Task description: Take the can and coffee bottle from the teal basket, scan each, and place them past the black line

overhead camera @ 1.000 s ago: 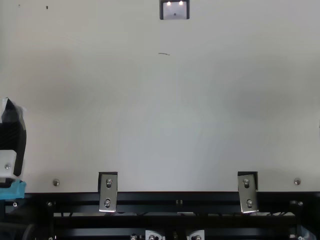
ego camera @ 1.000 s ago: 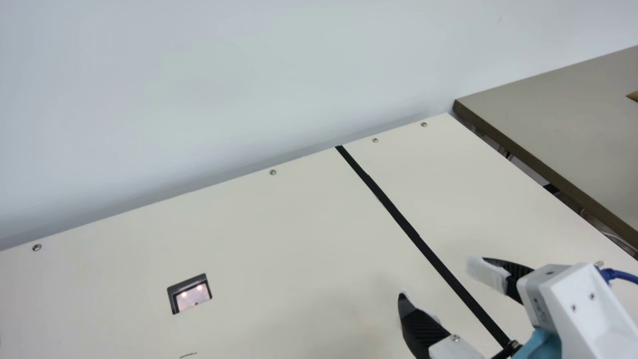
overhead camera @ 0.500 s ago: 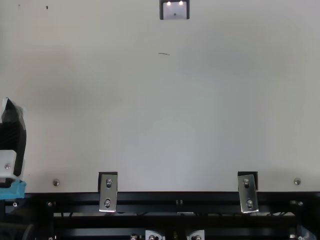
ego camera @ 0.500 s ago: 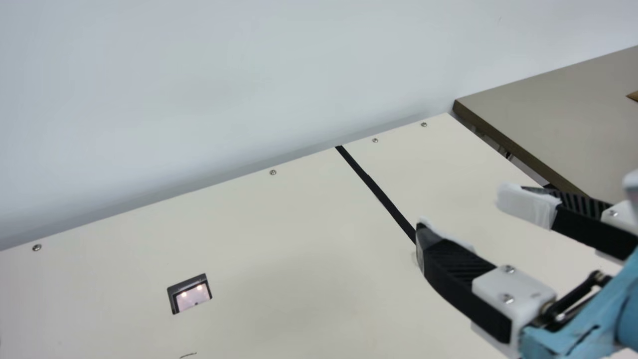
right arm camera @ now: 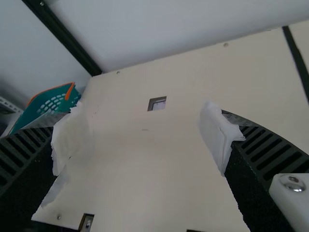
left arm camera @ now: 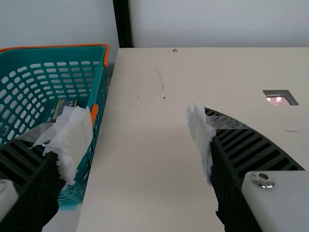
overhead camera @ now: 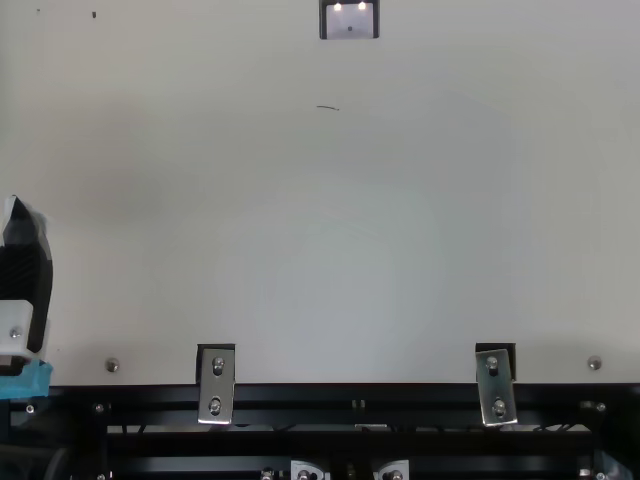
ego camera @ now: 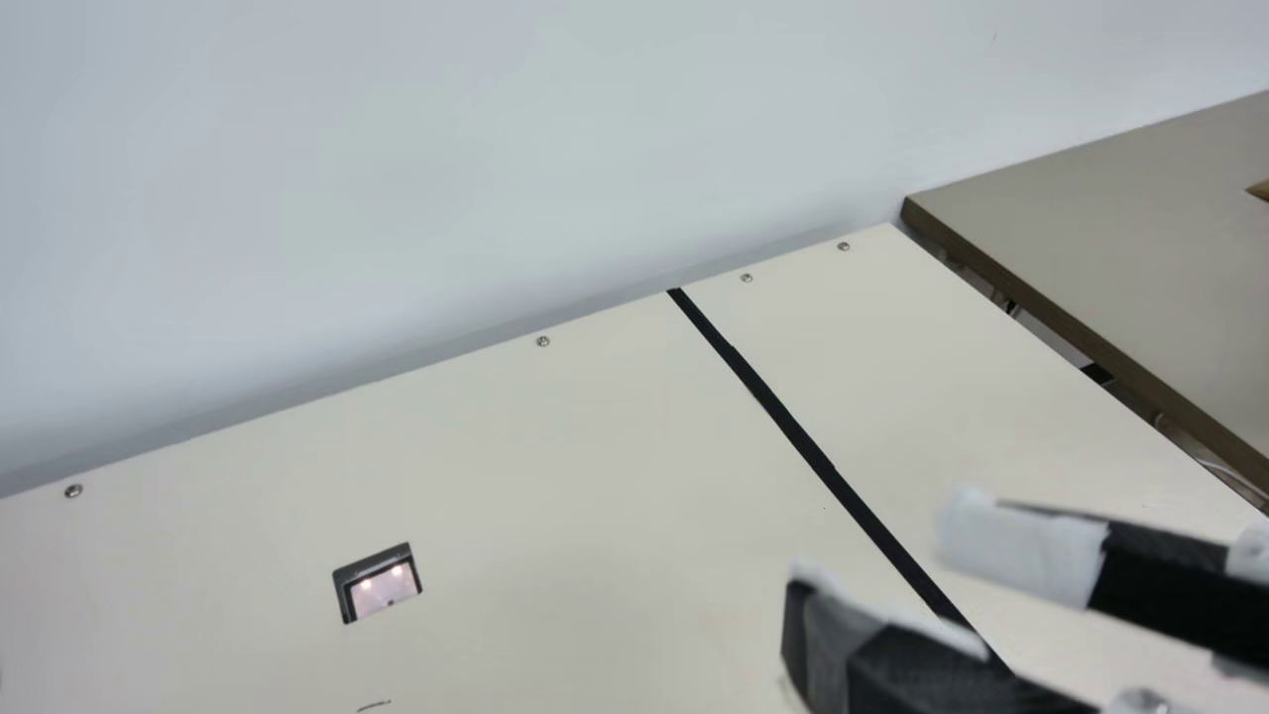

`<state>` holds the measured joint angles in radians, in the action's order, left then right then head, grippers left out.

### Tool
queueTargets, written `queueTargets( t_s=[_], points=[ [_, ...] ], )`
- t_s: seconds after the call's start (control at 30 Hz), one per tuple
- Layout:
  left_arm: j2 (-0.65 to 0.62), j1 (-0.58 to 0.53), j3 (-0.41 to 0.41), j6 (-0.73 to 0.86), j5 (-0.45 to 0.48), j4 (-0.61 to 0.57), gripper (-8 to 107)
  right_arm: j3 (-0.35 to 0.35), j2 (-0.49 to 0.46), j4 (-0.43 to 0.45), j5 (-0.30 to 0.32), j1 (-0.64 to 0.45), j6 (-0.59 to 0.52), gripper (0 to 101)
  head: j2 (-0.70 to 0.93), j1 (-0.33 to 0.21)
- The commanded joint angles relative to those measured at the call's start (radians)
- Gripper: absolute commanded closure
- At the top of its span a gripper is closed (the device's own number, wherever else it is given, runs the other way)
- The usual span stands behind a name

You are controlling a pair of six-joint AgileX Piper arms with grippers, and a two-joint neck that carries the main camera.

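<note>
"Fetching looks like the step in hand, doesn't it?"

"I'd judge so. Scanning and placing seem to lie ahead, since neither hand holds anything."

"How do the hands stand?"

"The left hand (left arm camera: 138,116) is wide open, its white-wrapped tips well apart with nothing between them. The right hand (right arm camera: 140,116) is wide open too, and empty; in the main view its tips appear on either side of the straight black line (ego camera: 783,421)."

"And the can and the coffee bottle?"

"Inside the teal plastic basket with the orange rim (left arm camera: 72,46) lies a small thing with dark and tan print (left arm camera: 67,103). It may be one of the two; I can't tell which. The basket is beside the cream tabletop (left arm camera: 145,169), just off its edge."

"Is the left hand lined up with it?"

"No. One finger overlaps the basket in the left wrist view, but the printed thing isn't between the tips."

"So what next?"

"The left hand should shift sideways over the basket, dip in without catching the slotted wall, and close on an item. Then it goes to the dark-framed square window (ego camera: 379,587), which I take for the scanner."
</note>
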<state>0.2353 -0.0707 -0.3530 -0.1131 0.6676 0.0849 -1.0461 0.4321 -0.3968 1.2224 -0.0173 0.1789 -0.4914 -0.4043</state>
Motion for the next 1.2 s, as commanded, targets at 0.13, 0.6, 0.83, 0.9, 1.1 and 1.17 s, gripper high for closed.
queueTargets(
  t_s=[0.13, 0.6, 0.83, 0.9, 1.1, 1.17],
  points=[
    [0.0, 0.0, 0.0, 0.0, 0.0, 0.0, 9, 0.013, -0.001, 0.006, 0.001, 0.002, 0.012, 0, 0.009, -0.03],
    [0.0, 0.0, 0.0, 0.0, 0.0, 0.0, 9, 0.014, -0.002, 0.006, -0.002, 0.002, 0.012, 0, 0.048, -0.029],
    [0.0, 0.0, 0.0, 0.0, 0.0, 0.0, 9, 0.014, -0.002, 0.006, -0.002, 0.002, 0.012, 0, 0.244, -0.031],
    [0.0, 0.0, 0.0, 0.0, 0.0, 0.0, 9, 0.014, -0.002, 0.006, -0.002, 0.002, 0.012, 0, 0.314, -0.032],
    [0.0, 0.0, 0.0, 0.0, 0.0, 0.0, 9, 0.014, -0.002, 0.006, -0.002, 0.002, 0.012, 0, 0.518, -0.032],
    [0.0, 0.0, 0.0, 0.0, 0.0, 0.0, 9, 0.014, -0.002, 0.006, -0.002, 0.002, 0.012, 0, 0.58, -0.032]
  ],
)
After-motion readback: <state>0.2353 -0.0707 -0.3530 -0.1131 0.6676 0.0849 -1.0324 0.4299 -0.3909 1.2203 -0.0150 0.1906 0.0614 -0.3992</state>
